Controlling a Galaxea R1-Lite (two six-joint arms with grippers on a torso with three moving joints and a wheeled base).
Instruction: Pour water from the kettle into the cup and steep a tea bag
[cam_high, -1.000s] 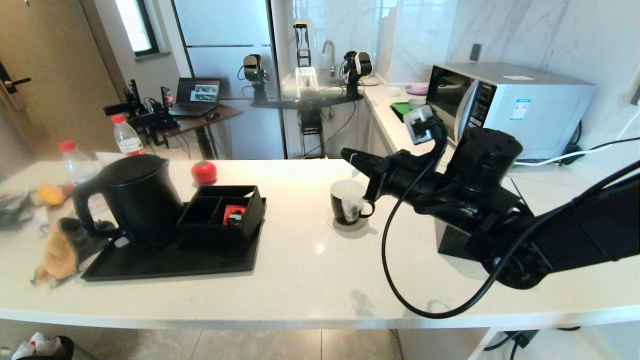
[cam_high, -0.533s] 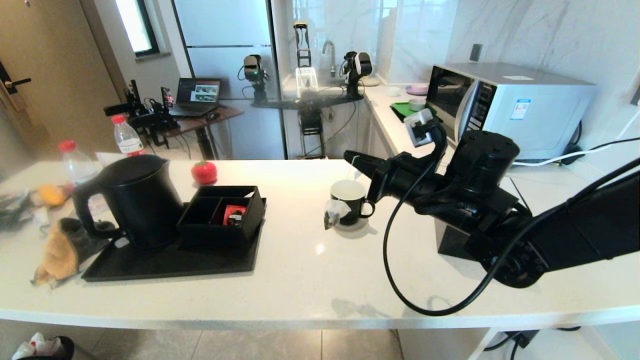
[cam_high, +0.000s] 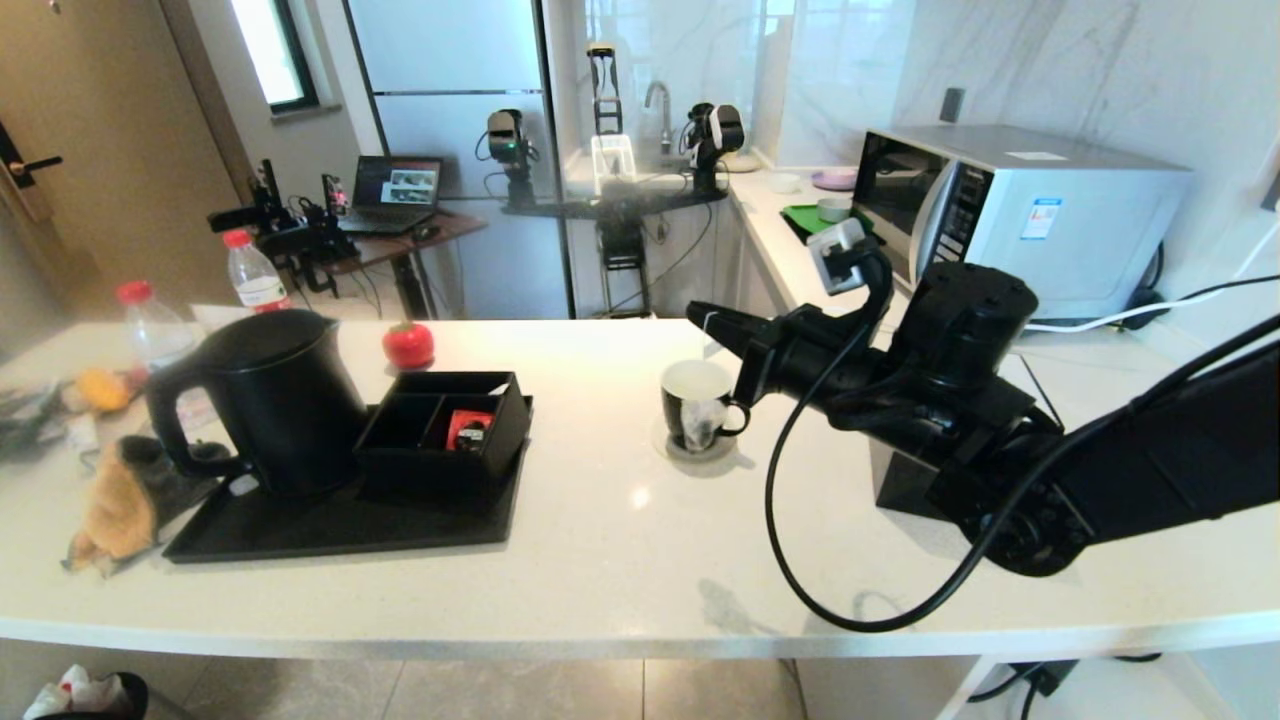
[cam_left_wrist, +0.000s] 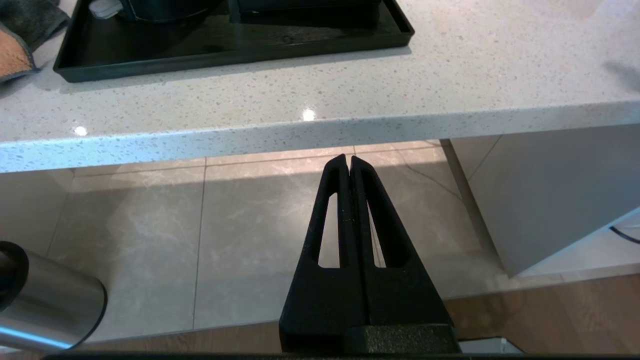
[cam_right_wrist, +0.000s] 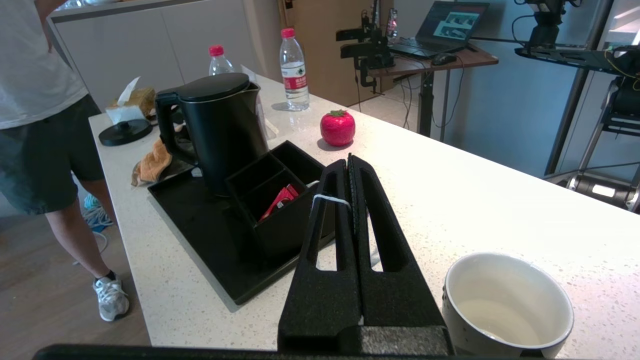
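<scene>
Nearest the robot, below the front lip of the speckled pale stone desk (cam_high: 620, 560), the left end effector (cam_left_wrist: 348, 161) hangs over glossy beige floor tiles, its two tapered matte black fingers pressed flat together with nothing between them. On the desk, taking the cup (cam_high: 697, 403) as landmark: it is a small glossy black mug with a white inside and a loop handle turned toward the right arm, standing on a pale round coaster (cam_high: 700, 449); from the right wrist view a shallow pool of pale liquid lies in its bottom. The tea bag (cam_high: 702, 420), a small translucent greyish pouch, hangs against the front of the cup's outer wall, its thin white string (cam_right_wrist: 331, 199) running up to the right end effector (cam_high: 705, 317), which is poised just above and behind the cup's rim; its ribbed black fingers are closed tight on that string, which loops over one finger. Well to the left of the cup sits a flat black rectangular tray (cam_high: 340, 525) carrying a boxy black divided organizer (cam_high: 445, 425) with a red packet (cam_high: 467, 428) in one compartment, and, farther left, the kettle (cam_high: 262, 400), a tall tapered matte black jug with lid shut and big loop handle. Beside the tray lies a crumpled orange and grey cloth (cam_high: 115, 505). Behind the organizer rests a round red strawberry-shaped object (cam_high: 408, 344), and far left two clear red-capped bottles (cam_high: 252, 270).
</scene>
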